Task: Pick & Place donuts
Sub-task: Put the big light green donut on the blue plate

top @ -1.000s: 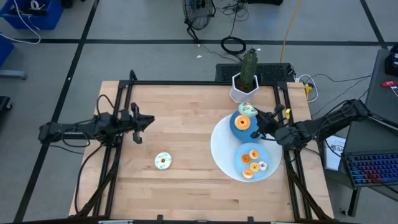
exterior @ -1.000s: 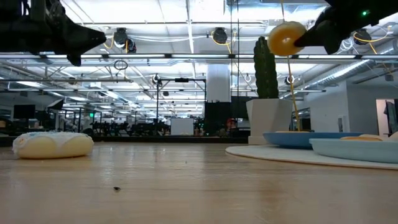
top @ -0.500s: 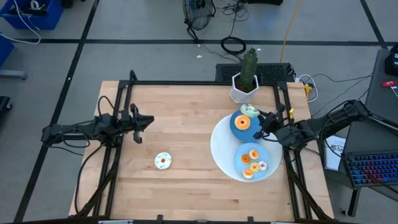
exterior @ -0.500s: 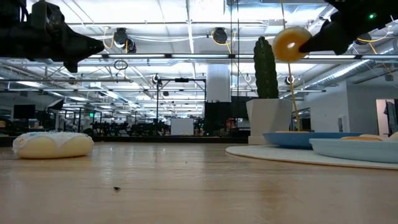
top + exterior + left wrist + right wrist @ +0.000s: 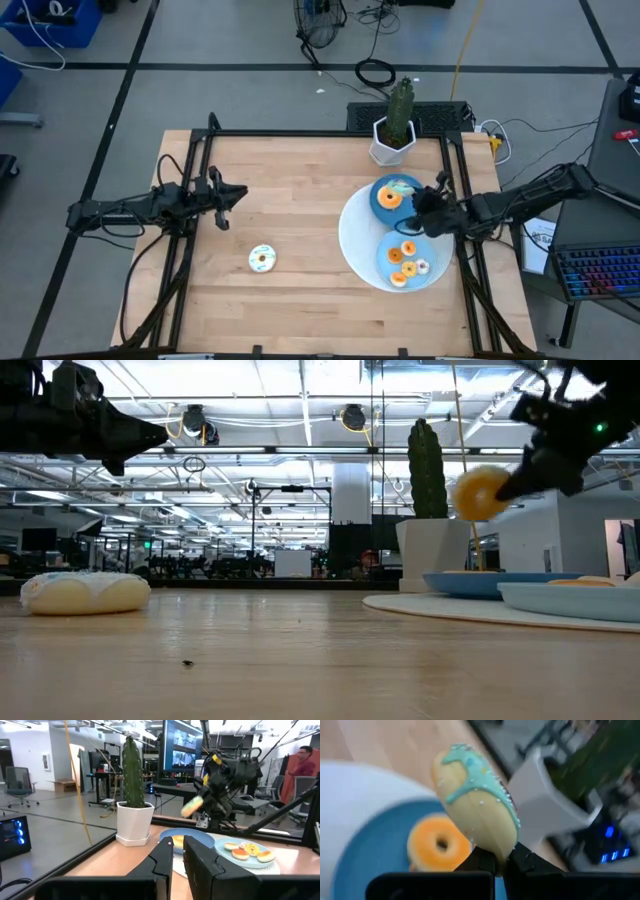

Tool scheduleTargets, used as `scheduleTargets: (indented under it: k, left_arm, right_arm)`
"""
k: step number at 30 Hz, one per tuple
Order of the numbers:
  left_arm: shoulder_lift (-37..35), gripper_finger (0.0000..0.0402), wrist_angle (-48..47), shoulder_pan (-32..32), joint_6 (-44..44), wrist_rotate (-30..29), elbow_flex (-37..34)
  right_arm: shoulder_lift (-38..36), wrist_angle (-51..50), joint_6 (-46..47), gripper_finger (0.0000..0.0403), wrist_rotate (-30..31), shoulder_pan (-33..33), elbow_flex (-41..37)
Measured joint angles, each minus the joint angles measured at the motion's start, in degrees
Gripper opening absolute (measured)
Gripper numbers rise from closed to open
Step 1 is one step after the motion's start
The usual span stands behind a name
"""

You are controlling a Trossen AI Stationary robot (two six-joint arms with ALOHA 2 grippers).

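My right gripper (image 5: 416,196) is shut on a green-iced donut (image 5: 477,802), held in the air over the far blue plate (image 5: 380,208), where an orange donut (image 5: 439,844) lies. In the low view the held donut (image 5: 478,493) hangs above the plates. The near blue plate (image 5: 432,270) carries several donuts. Both plates rest on a large white disc (image 5: 355,240). A white-iced donut (image 5: 262,258) lies flat on the wood at the middle left. My left gripper (image 5: 240,193) hovers slightly open at the table's left, touching nothing. My right gripper pinches the donut's rim (image 5: 496,849) between its two fingers. The fingers come from the table's right side, slanting down. The donut stands on edge beyond the fingertips, lifted clear of the plate below.
A cactus in a white pot (image 5: 393,138) stands at the far edge, just behind the far plate. Black rails (image 5: 300,133) frame the table. Bare wood (image 5: 290,190) lies between the two arms.
My right gripper has sunk toward the far blue plate with the donut, tipping from near level to pointing downward and rolling at the wrist. The donut stays in its fingers, now lower and closer over the plate.
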Motion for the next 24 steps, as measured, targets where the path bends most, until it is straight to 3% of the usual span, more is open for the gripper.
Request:
scheduleTargets:
  k: [6,15,24]
  left_arm:
    - [0.0,0.0047,0.0,0.0,0.0,0.0,0.0]
    - [0.0,0.0047,0.1,0.0,-0.2,0.0,0.0]
    - [0.0,0.0047,0.1,0.0,-0.2,0.0,0.0]
  right_arm:
    - [6.5,-6.4,11.0,0.0001,-4.2,-3.8,0.0]
    - [14.4,-7.4,14.7,0.0002,-9.9,-13.1,-0.5]
    - [17.1,-5.5,14.7,0.0018,-10.1,-15.8,-1.8]
